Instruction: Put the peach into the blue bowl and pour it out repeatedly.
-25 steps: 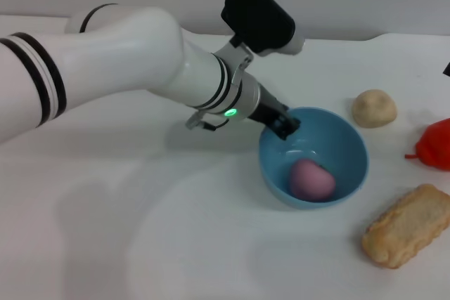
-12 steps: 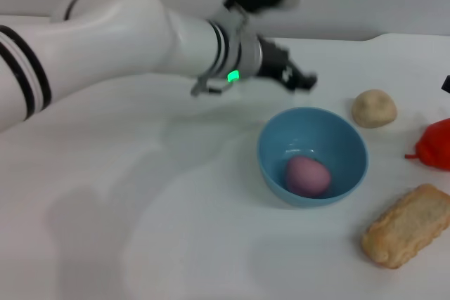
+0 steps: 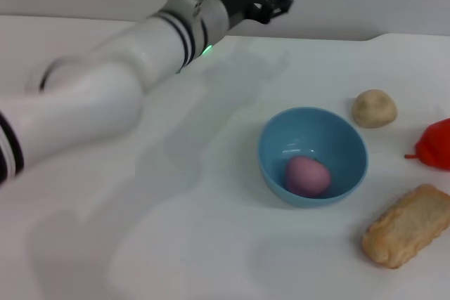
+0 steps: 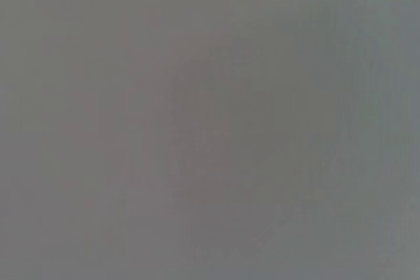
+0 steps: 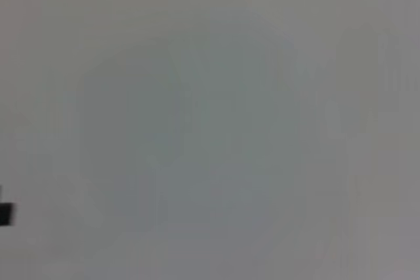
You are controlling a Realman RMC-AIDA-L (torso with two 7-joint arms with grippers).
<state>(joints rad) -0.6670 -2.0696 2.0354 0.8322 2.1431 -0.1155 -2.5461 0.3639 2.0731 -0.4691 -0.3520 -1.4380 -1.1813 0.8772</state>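
The white table [image 3: 176, 244] takes up nearly everything in sight. Across its left side reaches the left arm [image 3: 105, 89], big and white, stretched toward the far edge. Its gripper [image 3: 275, 1] hangs high above the table, well apart from the bowl; it holds nothing, and I cannot tell how far its fingers are spread. The right gripper is nowhere to be seen.

The bowl [image 3: 274, 156] stands upright right of centre. The peach [image 3: 307, 175] lies inside it, resting on the bottom toward the near wall.

Near the bowl's right, a flat tan bread [image 3: 406, 225] lies at the front. A pale beige lump [image 3: 374, 108] sits behind it, and a red item [image 3: 434, 145] pokes in at the right edge.

Both wrist views show only plain grey.
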